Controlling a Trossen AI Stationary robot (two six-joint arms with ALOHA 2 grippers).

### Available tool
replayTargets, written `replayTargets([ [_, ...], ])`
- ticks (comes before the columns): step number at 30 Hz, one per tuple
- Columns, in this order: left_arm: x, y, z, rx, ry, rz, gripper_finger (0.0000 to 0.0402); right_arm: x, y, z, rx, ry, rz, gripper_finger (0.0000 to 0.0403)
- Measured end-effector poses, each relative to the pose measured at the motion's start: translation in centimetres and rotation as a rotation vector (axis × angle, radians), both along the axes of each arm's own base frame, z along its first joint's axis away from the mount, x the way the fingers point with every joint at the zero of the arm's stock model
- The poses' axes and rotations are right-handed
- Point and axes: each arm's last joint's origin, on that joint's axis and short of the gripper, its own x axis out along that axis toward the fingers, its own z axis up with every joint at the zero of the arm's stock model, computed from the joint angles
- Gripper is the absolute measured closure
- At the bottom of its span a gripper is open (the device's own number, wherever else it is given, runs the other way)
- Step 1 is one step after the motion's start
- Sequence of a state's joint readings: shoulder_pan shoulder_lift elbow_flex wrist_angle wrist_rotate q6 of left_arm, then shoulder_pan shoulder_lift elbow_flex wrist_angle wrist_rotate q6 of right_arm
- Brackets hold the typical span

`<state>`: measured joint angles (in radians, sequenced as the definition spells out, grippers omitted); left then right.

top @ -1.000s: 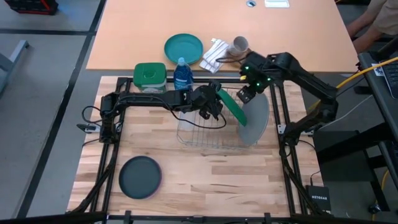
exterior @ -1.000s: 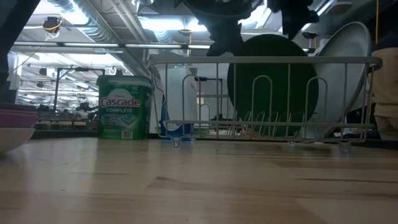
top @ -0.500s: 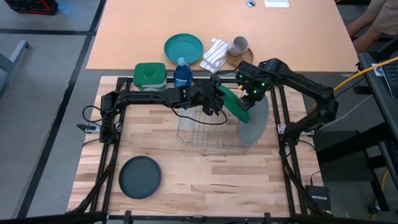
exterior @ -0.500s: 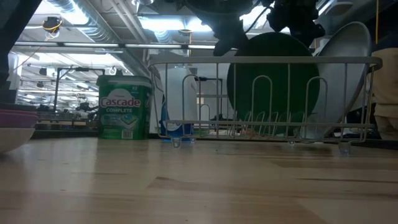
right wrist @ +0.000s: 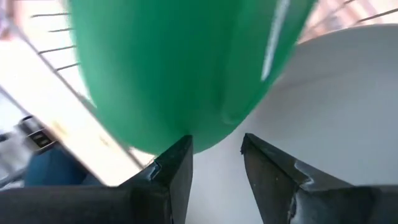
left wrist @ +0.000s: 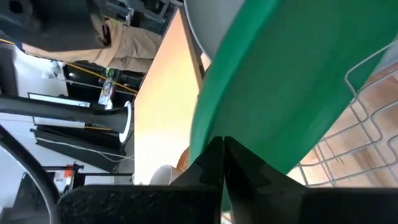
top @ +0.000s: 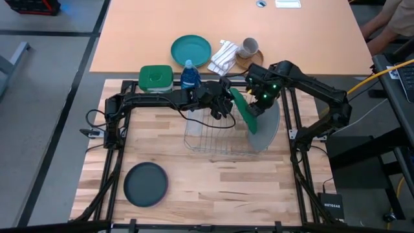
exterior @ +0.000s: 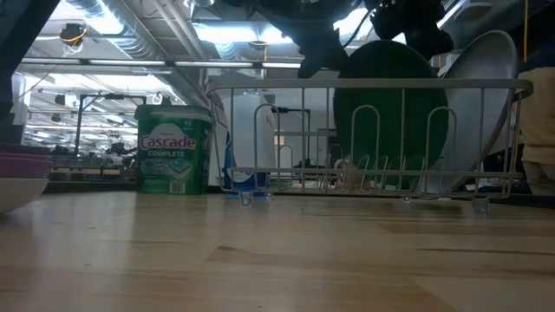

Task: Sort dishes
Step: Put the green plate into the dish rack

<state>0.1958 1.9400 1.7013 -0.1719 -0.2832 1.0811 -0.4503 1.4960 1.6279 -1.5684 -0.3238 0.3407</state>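
Green plate [top: 243, 110] standing tilted on edge in the wire dish rack [top: 206, 139], just beside the large light grey plate [top: 268, 126]. Left tool [top: 224, 101] pinches its rim; right tool [top: 257, 107] straddles the rim, fingers spread. Rigid, smooth, likely slippery: grip the rim.

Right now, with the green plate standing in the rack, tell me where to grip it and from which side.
Grip the green plate by its upper rim, coming down from above. It stands on edge in the wire rack, tilted toward the large light grey plate, so only the top edge is clear of the wires. The left gripper is already shut on that rim; the right gripper has its jaws open at it.
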Motion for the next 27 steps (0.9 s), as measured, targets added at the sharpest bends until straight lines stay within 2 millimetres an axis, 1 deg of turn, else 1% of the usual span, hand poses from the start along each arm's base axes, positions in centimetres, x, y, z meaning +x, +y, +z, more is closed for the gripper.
replayTargets([
  [5, 0.1, -0.2, 0.0, -0.028, -0.005, -0.066, 0.0399, 0.1, 0.2, 0.1, 0.086, -0.043, 0.018, 0.0256],
  [10, 0.2, -0.5, 0.0, -0.072, -0.016, -0.170, 0.0399, 0.1, 0.3, 0.1, 0.101, -0.050, 0.021, 0.0256],
  [15, 0.2, -0.6, 0.0, -0.089, -0.020, -0.211, 0.0399, 0.2, 0.4, 0.2, 0.160, -0.078, 0.031, 0.0256],
  [18, 0.3, -0.7, 0.0, -0.094, -0.029, -0.227, 0.0399, 0.2, 0.5, 0.3, 0.164, -0.084, 0.032, 0.0256],
  [22, 0.3, -0.8, 0.0, -0.104, -0.030, -0.252, 0.0399, 0.1, 0.4, 1.2, 0.103, -0.098, 0.029, 0.0256],
  [27, 0.4, -1.2, 0.0, -0.105, -0.031, -0.266, 0.0399, -0.1, 0.3, 3.4, 0.010, -0.154, 0.022, 0.0256],
])
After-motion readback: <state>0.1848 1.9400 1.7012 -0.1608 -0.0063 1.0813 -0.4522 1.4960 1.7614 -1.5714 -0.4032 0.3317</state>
